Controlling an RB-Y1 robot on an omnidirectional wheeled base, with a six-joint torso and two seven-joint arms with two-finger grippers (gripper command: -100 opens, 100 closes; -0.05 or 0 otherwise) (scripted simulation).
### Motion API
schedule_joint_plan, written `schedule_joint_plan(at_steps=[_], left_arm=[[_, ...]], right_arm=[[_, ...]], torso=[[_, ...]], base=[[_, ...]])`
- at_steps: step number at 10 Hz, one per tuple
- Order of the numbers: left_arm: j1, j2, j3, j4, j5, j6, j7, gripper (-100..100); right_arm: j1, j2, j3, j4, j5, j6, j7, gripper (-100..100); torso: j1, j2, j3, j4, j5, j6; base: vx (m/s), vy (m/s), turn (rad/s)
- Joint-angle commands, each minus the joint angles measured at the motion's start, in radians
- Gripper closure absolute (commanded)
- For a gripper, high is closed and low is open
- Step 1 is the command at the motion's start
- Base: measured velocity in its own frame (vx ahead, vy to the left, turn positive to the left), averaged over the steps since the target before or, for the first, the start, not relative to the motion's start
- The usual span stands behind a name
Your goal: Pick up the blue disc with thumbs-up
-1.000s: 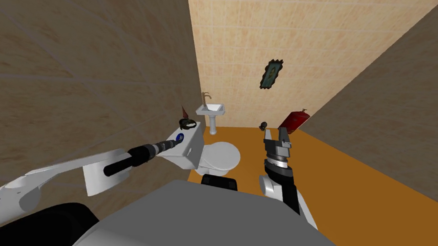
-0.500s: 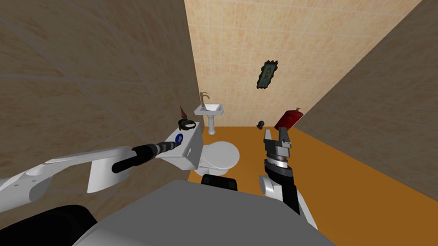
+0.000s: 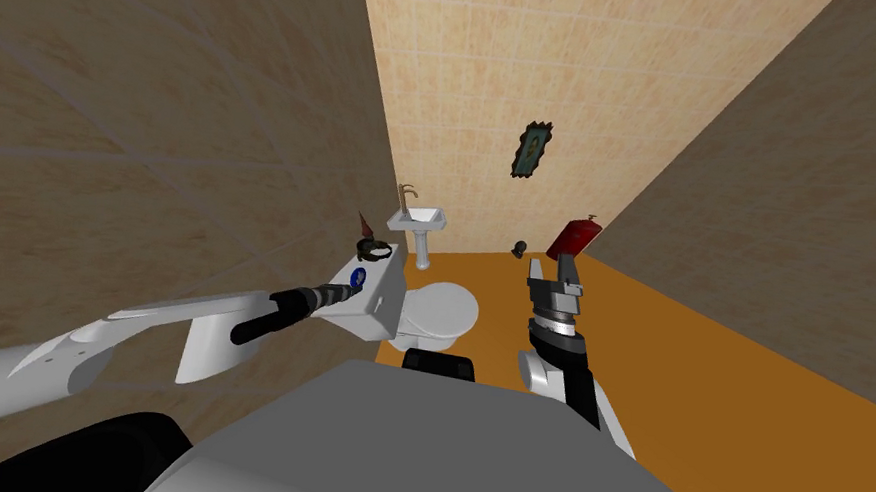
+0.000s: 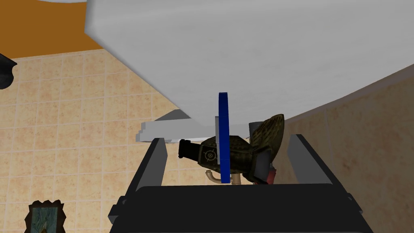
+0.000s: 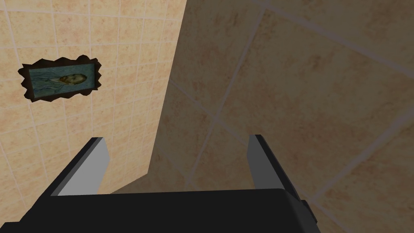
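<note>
Now at the toilet tank (image 3: pixel 378 303)
Left claw (image 4: pixel 228 138) spread around the blue disc (image 4: pixel 222 129), seemingly not touching; right claw (image 3: pixel 555 262) spread too.

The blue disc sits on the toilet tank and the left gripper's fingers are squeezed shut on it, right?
Not shut. The left wrist view shows the left gripper open, with the blue disc between its fingers, touching neither. It does sit on the toilet tank.
</note>
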Motion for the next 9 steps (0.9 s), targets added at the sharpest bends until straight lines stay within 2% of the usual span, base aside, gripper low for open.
schedule_joint_plan(at_steps=[1, 9], left_arm=[[-0.013, -0.005, -0.011, 0.05, 0.015, -0.016, 0.006, -100], [-0.065, -0.025, -0.054, 0.254, 0.075, -0.082, 0.031, -100]], right_arm=[[0.0, 0.0, 0.0, 0.0, 0.0, 0.0, 0.0, 0], [0.0, 0.0, 0.0, 0.0, 0.0, 0.0, 0.0, 0]], torso=[[0.0, 0.0, 0.0, 0.0, 0.0, 0.0], [-0.001, 0.005, 0.003, 0.001, 0.0, 0.0]], base=[[-0.063, -0.007, -0.286], [-0.084, -0.03, -0.226]])
